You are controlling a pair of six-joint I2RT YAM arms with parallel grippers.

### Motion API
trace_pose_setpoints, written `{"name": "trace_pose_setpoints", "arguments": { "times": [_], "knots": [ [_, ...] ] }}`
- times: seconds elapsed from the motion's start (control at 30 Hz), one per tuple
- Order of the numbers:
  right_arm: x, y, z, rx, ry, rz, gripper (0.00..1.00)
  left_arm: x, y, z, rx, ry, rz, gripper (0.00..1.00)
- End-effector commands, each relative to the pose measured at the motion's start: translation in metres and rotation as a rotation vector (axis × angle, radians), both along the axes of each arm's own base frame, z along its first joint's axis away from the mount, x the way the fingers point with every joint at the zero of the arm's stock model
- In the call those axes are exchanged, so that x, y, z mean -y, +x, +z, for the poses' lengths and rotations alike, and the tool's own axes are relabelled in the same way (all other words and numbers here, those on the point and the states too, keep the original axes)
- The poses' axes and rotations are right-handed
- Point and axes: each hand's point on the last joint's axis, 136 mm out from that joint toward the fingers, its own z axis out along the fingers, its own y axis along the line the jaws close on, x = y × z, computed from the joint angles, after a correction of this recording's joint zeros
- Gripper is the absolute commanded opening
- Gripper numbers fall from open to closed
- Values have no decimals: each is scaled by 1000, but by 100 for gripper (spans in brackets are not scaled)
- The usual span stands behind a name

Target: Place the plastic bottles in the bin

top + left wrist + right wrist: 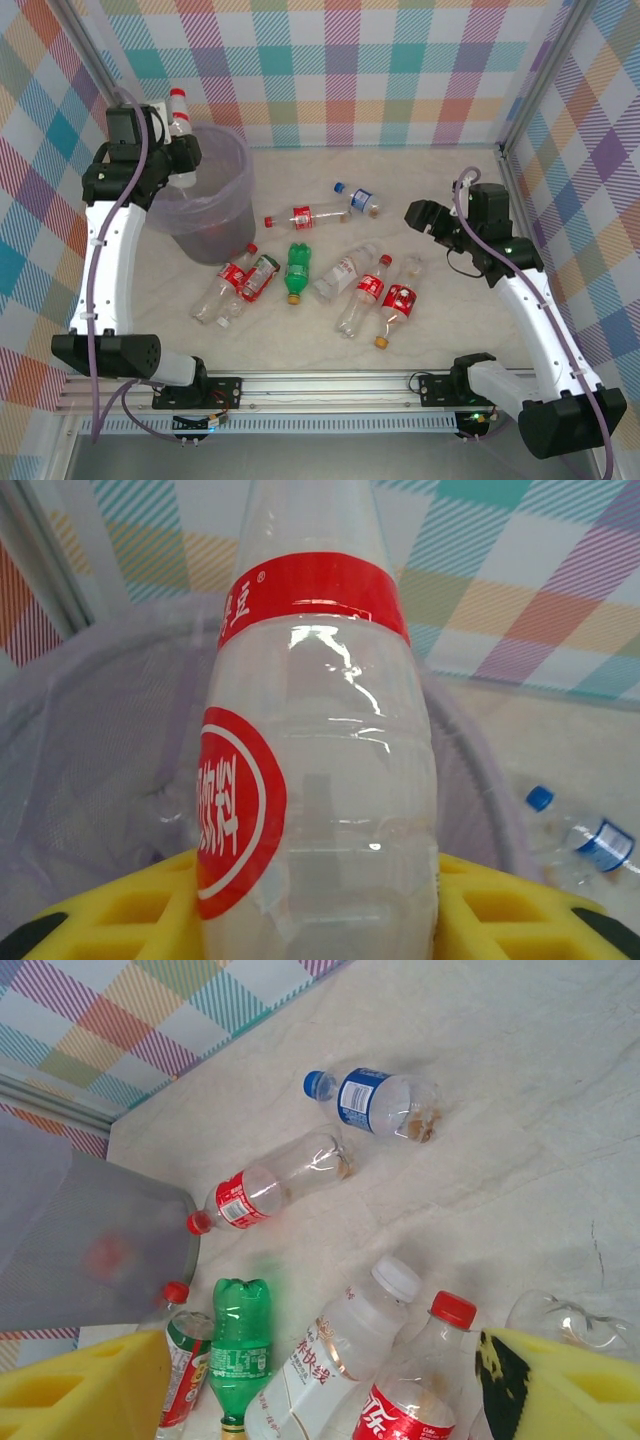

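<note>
Checked walls close in a pale table (430,165). By its far left corner stands the bin (225,210), and over its rim the left gripper (182,150) is clamped on a red-capped bottle (320,780). Other bottles (345,275) lie scattered mid-table. The right gripper (418,216) hovers near the right edge, jaws apart and empty.

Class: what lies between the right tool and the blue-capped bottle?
Nothing; the top view shows bare table between the right tool and the blue-capped bottle.
</note>
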Motion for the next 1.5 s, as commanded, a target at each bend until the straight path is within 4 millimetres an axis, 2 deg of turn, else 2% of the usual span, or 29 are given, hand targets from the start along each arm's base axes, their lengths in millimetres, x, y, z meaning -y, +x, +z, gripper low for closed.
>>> {"name": "trace_pose_setpoints", "arguments": {
  "times": [0.0,0.1,0.27,0.77,0.93,1.17,1.47],
  "knots": [
    [13,-5,0,-23,-69,-33,81,-12,6,-20,-47,14,-11,47],
    [24,-10,-3,-28,-114,-66,82,-12,12,-38,-78,28,-29,47],
    [23,-11,-1,-22,-105,-60,82,-8,15,-62,-113,39,-73,48],
    [23,-8,-10,-54,-113,-56,83,-7,12,-89,-163,30,-74,53],
    [21,-5,-14,-62,-111,-50,83,-5,10,-102,-192,9,-80,62],
    [19,-1,-19,-74,-110,-38,83,-5,9,-107,-202,11,-77,81],
    [16,3,-24,-94,-95,-34,83,-6,9,-101,-192,20,-78,84]
  ]
}}
